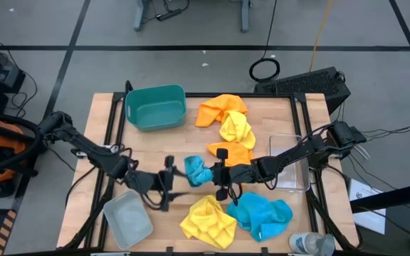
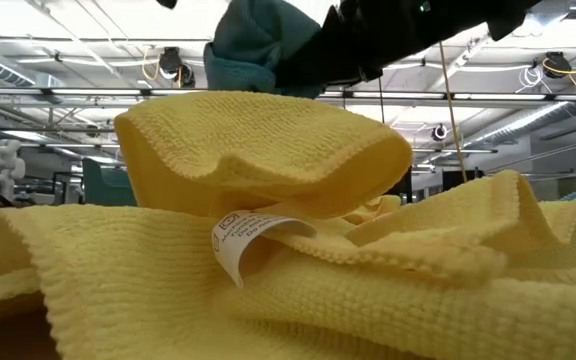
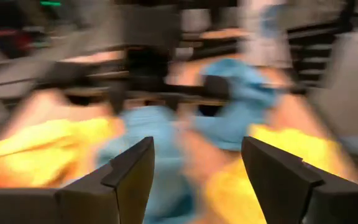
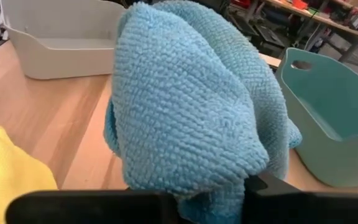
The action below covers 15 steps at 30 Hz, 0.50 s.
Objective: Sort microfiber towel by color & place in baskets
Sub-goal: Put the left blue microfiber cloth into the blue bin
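Note:
A bunched blue microfiber towel (image 1: 196,171) hangs above the table's middle, with my right gripper (image 1: 212,175) shut on it. My left gripper (image 1: 179,185) stands open just left of it, nothing between its fingers (image 3: 132,177). On the table lie a second blue towel (image 1: 262,215), two yellow towels (image 1: 208,220) (image 1: 235,128) and two orange towels (image 1: 219,108) (image 1: 232,152). The teal basket (image 1: 155,107) is at the far left, the grey basket (image 1: 128,220) at the near left and the clear basket (image 1: 292,165) at the right. My right gripper pinches a bunched part of the blue towel (image 4: 210,196) between its two fingers, coming from the table's right and slanting slightly down. Several layers seem gathered there. The towel is a loose lump at the fingertips (image 2: 258,45), lifted clear of the table and the yellow towel.
A clear plastic bottle (image 1: 312,244) lies at the near right corner. The near yellow towel (image 2: 268,230) fills the low view below the held towel. Bare wood shows between the teal and grey baskets (image 4: 55,112).

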Available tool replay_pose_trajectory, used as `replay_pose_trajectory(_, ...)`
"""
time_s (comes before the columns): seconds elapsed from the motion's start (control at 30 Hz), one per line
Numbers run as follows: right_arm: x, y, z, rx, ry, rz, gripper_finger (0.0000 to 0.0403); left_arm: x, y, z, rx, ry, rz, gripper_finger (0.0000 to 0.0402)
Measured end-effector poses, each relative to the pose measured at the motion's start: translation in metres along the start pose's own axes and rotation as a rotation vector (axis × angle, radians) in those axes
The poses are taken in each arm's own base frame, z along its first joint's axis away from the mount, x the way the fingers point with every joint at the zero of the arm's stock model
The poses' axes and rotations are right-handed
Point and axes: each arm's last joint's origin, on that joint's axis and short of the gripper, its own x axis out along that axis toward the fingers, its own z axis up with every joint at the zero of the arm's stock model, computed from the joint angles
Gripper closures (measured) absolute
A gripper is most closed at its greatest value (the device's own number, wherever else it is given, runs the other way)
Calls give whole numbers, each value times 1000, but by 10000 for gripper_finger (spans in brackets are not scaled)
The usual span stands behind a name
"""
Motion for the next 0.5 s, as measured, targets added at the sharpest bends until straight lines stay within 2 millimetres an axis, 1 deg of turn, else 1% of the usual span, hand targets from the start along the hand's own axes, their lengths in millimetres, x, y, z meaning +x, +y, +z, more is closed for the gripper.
replay_pose_trajectory(0.03, -1, 1, 0, -7, -1, 5, 346, 1, 2, 0, -1, 2, 38, 156)
replay_pose_trajectory(0.1, -2, 4, 0, -19, -2, 17, 346, 6, 5, -2, -9, 10, 49, 155)
replay_pose_trajectory(0.2, -3, 7, 1, -37, -6, 28, 345, 15, 3, -9, -23, 53, -9, 150)
replay_pose_trajectory(0.5, -6, 14, 2, -89, -13, 45, 344, 52, -1, -36, -13, 151, 28, 110)
